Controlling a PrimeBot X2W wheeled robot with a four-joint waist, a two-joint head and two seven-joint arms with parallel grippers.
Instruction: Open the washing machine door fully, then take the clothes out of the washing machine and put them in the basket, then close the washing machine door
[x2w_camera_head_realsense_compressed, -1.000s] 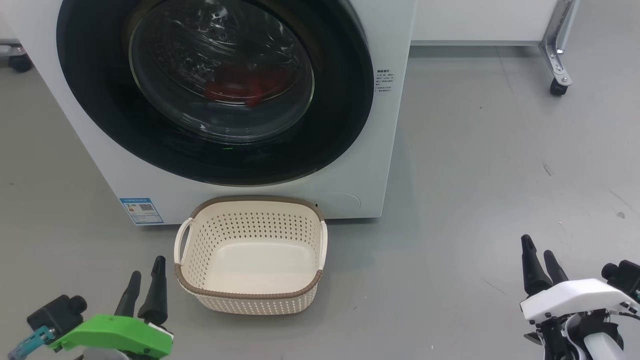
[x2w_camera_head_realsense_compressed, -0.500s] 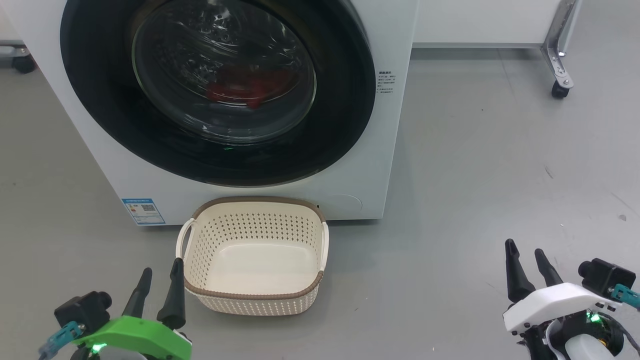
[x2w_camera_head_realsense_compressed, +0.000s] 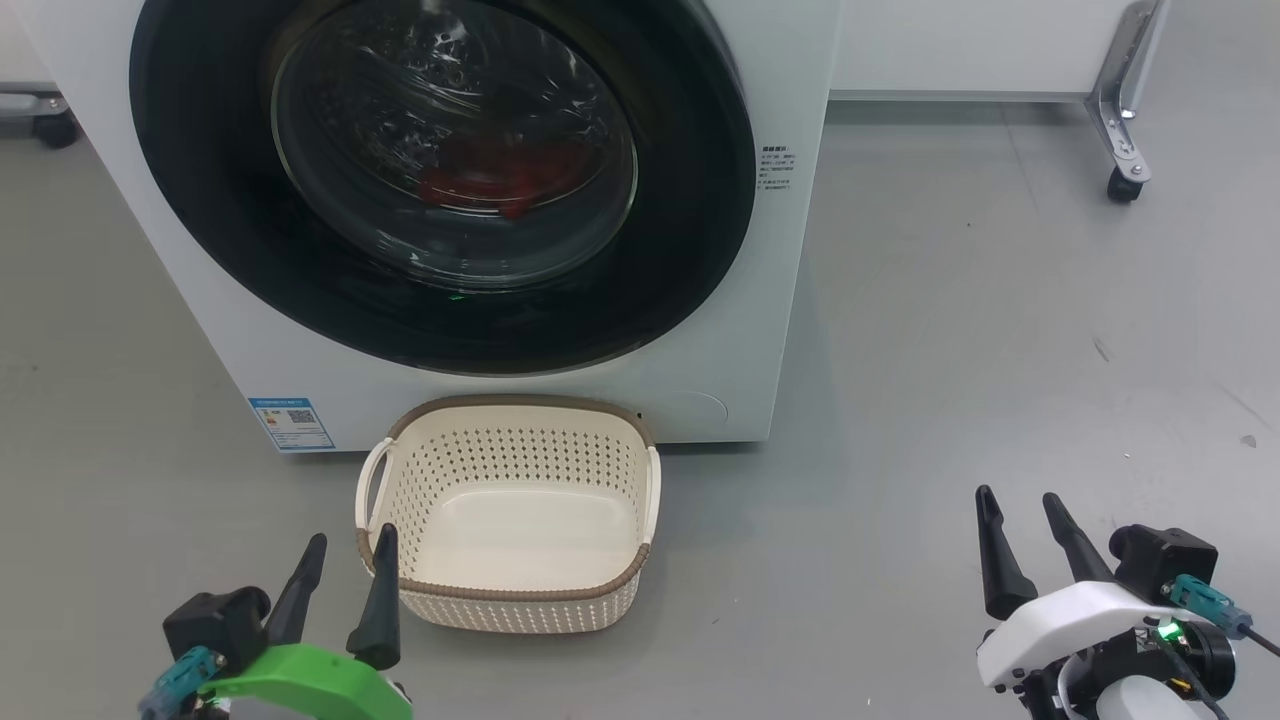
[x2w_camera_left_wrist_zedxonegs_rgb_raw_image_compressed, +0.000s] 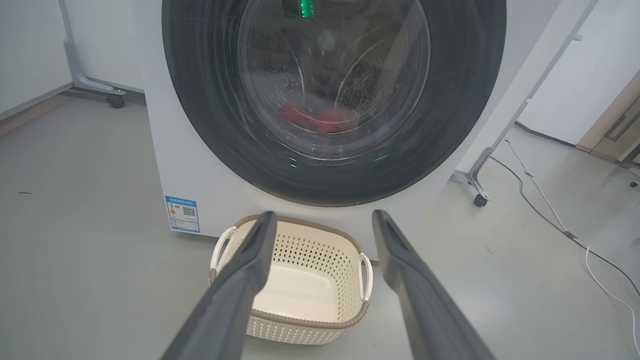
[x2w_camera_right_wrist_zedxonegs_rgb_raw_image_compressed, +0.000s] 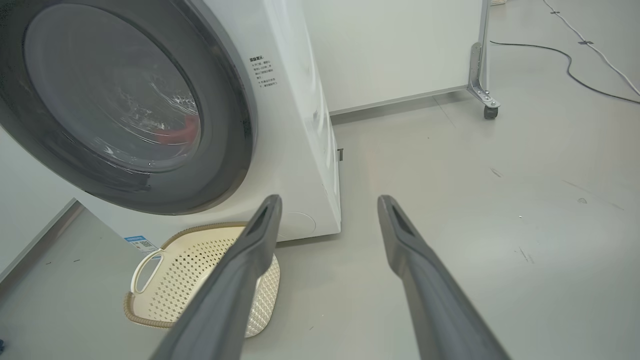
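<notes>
Both arms swing inward, jaws wide: the left gripper (x2w_camera_head_realsense_compressed: 352, 537) draws up just beside the basket (x2w_camera_head_realsense_compressed: 505, 592) at its near left corner, and the right gripper (x2w_camera_head_realsense_compressed: 1018, 497) drifts leftward.

The washing machine (x2w_camera_head_realsense_compressed: 770, 330), a white front-loader, occupies the upper left and centre of the head view, with its round glossy black washing machine door (x2w_camera_head_realsense_compressed: 700, 200) shut flat against the front panel. The clothes (x2w_camera_head_realsense_compressed: 500, 178), a red bundle, lie low inside, visible through the door's clear domed window. The basket (x2w_camera_head_realsense_compressed: 510, 592), cream, perforated, brown-rimmed and empty, stands upright at lower centre, just in front of the machine's base.
</notes>
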